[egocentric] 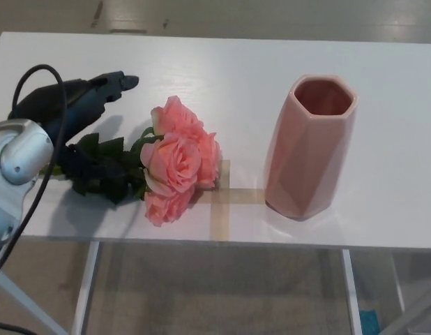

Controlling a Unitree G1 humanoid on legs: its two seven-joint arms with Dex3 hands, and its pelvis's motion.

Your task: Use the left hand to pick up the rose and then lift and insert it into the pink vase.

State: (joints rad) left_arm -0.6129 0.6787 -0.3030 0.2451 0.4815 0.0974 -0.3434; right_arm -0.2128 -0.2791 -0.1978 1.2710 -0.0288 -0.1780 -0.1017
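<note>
Reaching: left hand [72,112] over rose [175,166] stem, left of pink vase [309,146].
Fingers: spread, holding nothing.
Next: close on stem.

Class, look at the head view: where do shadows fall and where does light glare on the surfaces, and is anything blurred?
Head view: the left hand casts a soft shadow on the white table toward the rose; the pink vase shows a pale sheen on its facets and a faint reflection at its base; rose and vase look sharp, the silver forearm nearest the camera slightly soft.
</note>
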